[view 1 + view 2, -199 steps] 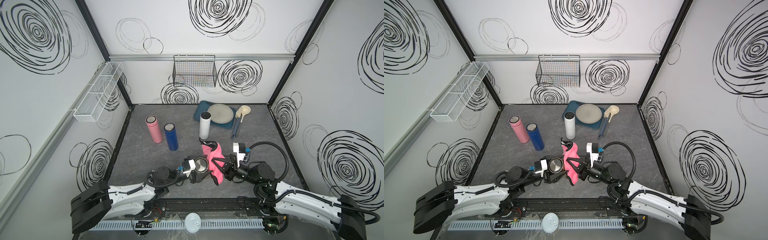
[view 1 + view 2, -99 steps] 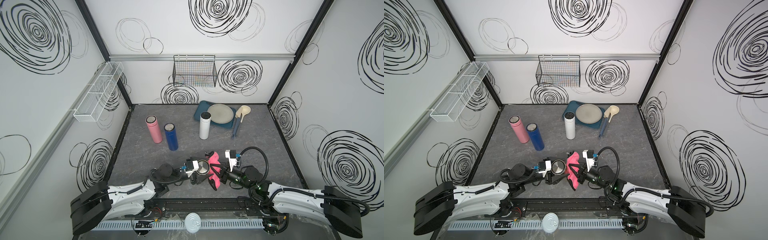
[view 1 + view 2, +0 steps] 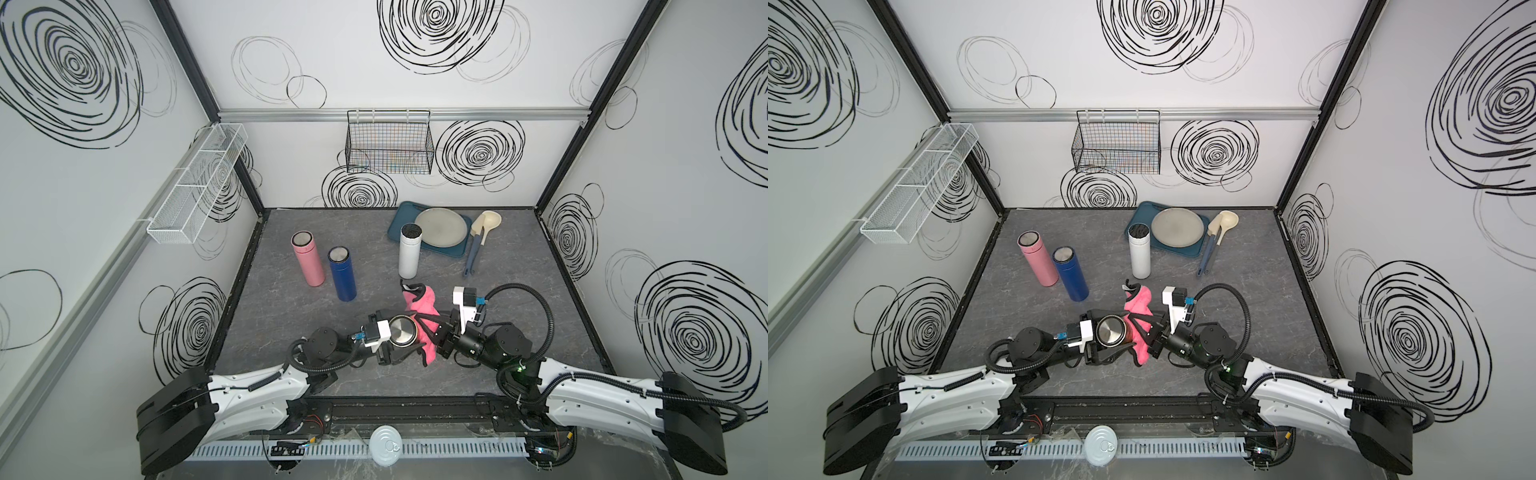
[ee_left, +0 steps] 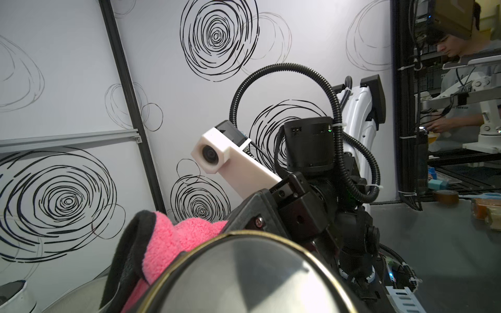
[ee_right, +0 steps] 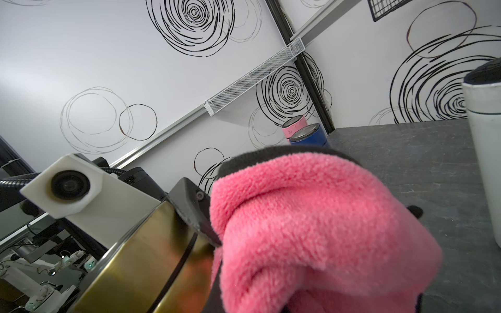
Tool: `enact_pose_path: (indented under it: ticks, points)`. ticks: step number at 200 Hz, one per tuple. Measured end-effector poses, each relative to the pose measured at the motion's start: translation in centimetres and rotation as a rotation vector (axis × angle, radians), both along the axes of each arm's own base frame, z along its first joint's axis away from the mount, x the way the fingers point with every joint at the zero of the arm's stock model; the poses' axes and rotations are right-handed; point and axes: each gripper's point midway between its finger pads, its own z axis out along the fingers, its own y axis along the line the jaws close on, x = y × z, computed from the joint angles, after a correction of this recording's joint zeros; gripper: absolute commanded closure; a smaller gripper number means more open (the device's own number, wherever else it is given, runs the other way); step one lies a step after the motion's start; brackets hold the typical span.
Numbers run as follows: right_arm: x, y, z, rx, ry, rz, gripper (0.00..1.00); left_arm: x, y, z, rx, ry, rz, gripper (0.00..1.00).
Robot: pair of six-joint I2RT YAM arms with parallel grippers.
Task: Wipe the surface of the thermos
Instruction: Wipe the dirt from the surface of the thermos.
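Observation:
A metallic gold thermos (image 3: 401, 330) (image 3: 1111, 329) with a steel end stands off the table near the front, and my left gripper (image 3: 390, 337) (image 3: 1100, 337) is shut on its body. In the left wrist view its steel end (image 4: 244, 279) fills the foreground. In the right wrist view its gold side (image 5: 141, 257) is visible. My right gripper (image 3: 432, 336) (image 3: 1148, 332) is shut on a pink cloth (image 3: 422, 305) (image 3: 1138, 305) (image 4: 173, 241) (image 5: 311, 222) with a black edge. The cloth lies against the thermos's right side. It hides my right fingertips.
A pink thermos (image 3: 308, 262), a blue thermos (image 3: 343, 276) and a white thermos (image 3: 409, 253) stand farther back. At the back right are a blue tray (image 3: 399, 220) with a grey plate (image 3: 440, 226), and a ladle (image 3: 482, 237). Wire baskets (image 3: 388, 143) hang on the walls.
My right gripper dipped toward the front with the cloth, then moved back away along the thermos. The left gripper and thermos have barely moved.

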Motion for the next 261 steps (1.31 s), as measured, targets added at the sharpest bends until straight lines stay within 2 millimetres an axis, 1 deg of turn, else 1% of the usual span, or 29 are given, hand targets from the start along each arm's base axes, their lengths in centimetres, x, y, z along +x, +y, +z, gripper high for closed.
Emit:
enact_pose_path:
  ticks: [7, 25, 32, 34, 35, 46, 57, 66, 74, 91, 92, 101, 116, 129, 141, 155, 165, 176, 186, 195, 202, 214, 224, 237, 240, 253, 254, 255, 261]
  points:
    - [0.3, 0.1, -0.9, -0.009, 0.018, -0.011, 1.0, 0.2, -0.1, -0.6, 0.02, 0.013, 0.002, 1.0]
    - [0.9, 0.0, -4.3, -0.056, 0.081, -0.041, 1.0, 0.3, -0.4, -2.0, 0.069, 0.046, 0.001, 1.0]
    - [1.0, -0.1, -6.4, -0.097, 0.115, -0.047, 1.0, 0.3, -0.4, -2.5, 0.088, 0.059, -0.001, 1.0]
    - [1.1, -0.1, -6.5, -0.1, 0.119, -0.047, 1.0, 0.3, -0.5, -2.6, 0.091, 0.061, -0.002, 1.0]
    - [1.1, -0.2, -7.1, -0.112, 0.13, -0.049, 1.0, 0.3, -0.5, -2.6, 0.092, 0.062, -0.002, 1.0]
    - [1.0, -0.6, -9.2, -0.159, 0.168, -0.05, 1.0, 0.3, -0.5, -2.8, 0.097, 0.065, -0.004, 1.0]
    - [0.9, -0.9, -9.9, -0.173, 0.188, -0.047, 1.0, 0.2, -0.5, -2.6, 0.091, 0.061, -0.005, 1.0]
    - [0.9, -1.0, -9.5, -0.164, 0.186, -0.043, 1.0, 0.2, -0.5, -2.3, 0.081, 0.056, -0.004, 1.0]
    - [0.8, -1.2, -8.7, -0.146, 0.177, -0.038, 1.0, 0.2, -0.4, -1.9, 0.067, 0.047, -0.001, 1.0]
    - [0.5, -1.3, -5.7, -0.08, 0.133, -0.017, 1.0, 0.1, -0.1, -0.8, 0.028, 0.022, 0.005, 1.0]
    - [0.4, -1.3, -5.3, -0.069, 0.126, -0.013, 1.0, 0.1, -0.1, -0.7, 0.026, 0.02, 0.005, 1.0]
    - [0.1, -1.2, -3.3, -0.026, 0.096, 0.007, 1.0, 0.0, 0.1, -0.2, 0.009, 0.009, 0.008, 1.0]
    - [-0.4, -0.9, -0.5, 0.035, 0.05, 0.041, 1.0, 0.0, 0.2, 0.3, -0.009, -0.003, 0.009, 1.0]
    - [-0.6, -0.8, 0.5, 0.062, 0.029, 0.056, 1.0, 0.0, 0.3, 0.5, -0.018, -0.009, 0.011, 1.0]
    - [-0.5, -0.7, 0.3, 0.063, 0.03, 0.054, 1.0, -0.1, 0.3, 0.6, -0.02, -0.01, 0.012, 1.0]
    - [0.0, -0.8, -1.2, 0.044, 0.053, 0.038, 1.0, -0.1, 0.4, 0.6, -0.02, -0.009, 0.014, 1.0]
    - [0.5, -1.0, -3.2, 0.012, 0.087, 0.019, 1.0, -0.1, 0.5, 0.6, -0.022, -0.01, 0.016, 1.0]
    - [1.1, -1.5, -6.5, -0.05, 0.15, -0.009, 1.0, -0.2, 0.6, 0.7, -0.024, -0.011, 0.016, 1.0]
    - [1.4, -2.0, -9.2, -0.107, 0.199, -0.03, 1.0, -0.2, 0.6, 0.6, -0.024, -0.011, 0.015, 1.0]
    - [1.4, -2.2, -10.3, -0.136, 0.225, -0.035, 1.0, -0.3, 0.6, 0.6, -0.023, -0.01, 0.014, 1.0]
    - [1.4, -2.2, -10.4, -0.138, 0.228, -0.034, 1.0, -0.3, 0.5, 0.5, -0.021, -0.009, 0.012, 1.0]
    - [1.3, -2.3, -9.6, -0.126, 0.217, -0.033, 1.0, -0.4, 0.6, 0.8, -0.031, -0.016, 0.011, 1.0]
    - [1.2, -2.2, -8.2, -0.101, 0.192, -0.026, 1.0, -0.4, 0.7, 1.1, -0.04, -0.022, 0.011, 1.0]
    - [0.5, -2.0, -5.2, -0.037, 0.138, 0.007, 1.0, -0.4, 0.7, 1.3, -0.05, -0.028, 0.011, 1.0]
    - [0.3, -1.9, -4.1, -0.015, 0.12, 0.017, 1.0, -0.4, 0.7, 1.3, -0.051, -0.029, 0.011, 1.0]
    - [-0.4, -1.8, -0.9, 0.054, 0.064, 0.052, 1.0, -0.4, 0.6, 1.2, -0.052, -0.03, 0.01, 1.0]
    - [-0.4, -1.8, -0.9, 0.054, 0.064, 0.052, 1.0, -0.4, 0.6, 1.2, -0.052, -0.029, 0.01, 1.0]
    - [-0.5, -1.8, -0.4, 0.064, 0.053, 0.056, 1.0, -0.4, 0.6, 1.2, -0.052, -0.029, 0.01, 1.0]
    - [-0.8, -1.9, 0.7, 0.087, 0.031, 0.067, 1.0, -0.5, 0.5, 1.2, -0.051, -0.028, 0.008, 1.0]
